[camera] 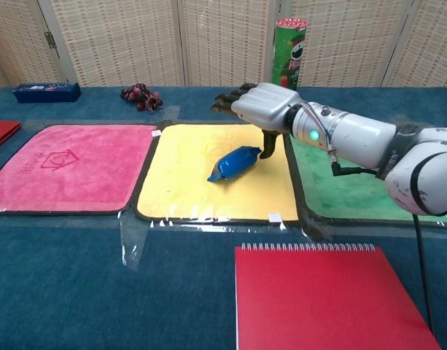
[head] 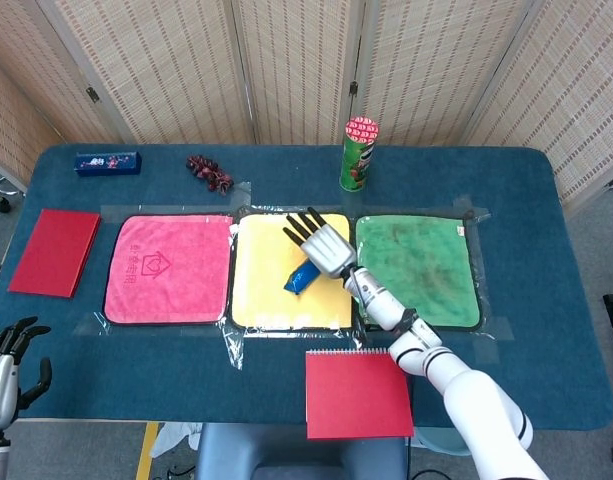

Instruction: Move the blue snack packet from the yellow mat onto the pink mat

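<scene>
Blue snack packet (head: 304, 276) (camera: 235, 162) lies in the middle of the yellow mat (head: 261, 285) (camera: 183, 182). Right hand (head: 324, 244) (camera: 261, 106) floats just above it at about 1 o'clock, fingers spread apart, holding nothing. Pink mat (head: 166, 268) (camera: 59, 171) sits at 9 o'clock. Left hand (head: 4, 368) waits raised, fingers apart.

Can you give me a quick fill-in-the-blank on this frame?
1. The blue snack packet lies on the ____ mat.
2. The right hand hovers above the packet with fingers spread, holding ____.
3. The pink mat sits on the yellow mat's ____ side in both views.
4. The green chip can stands behind the ____ mat.

Missing: yellow; nothing; left; green
</scene>
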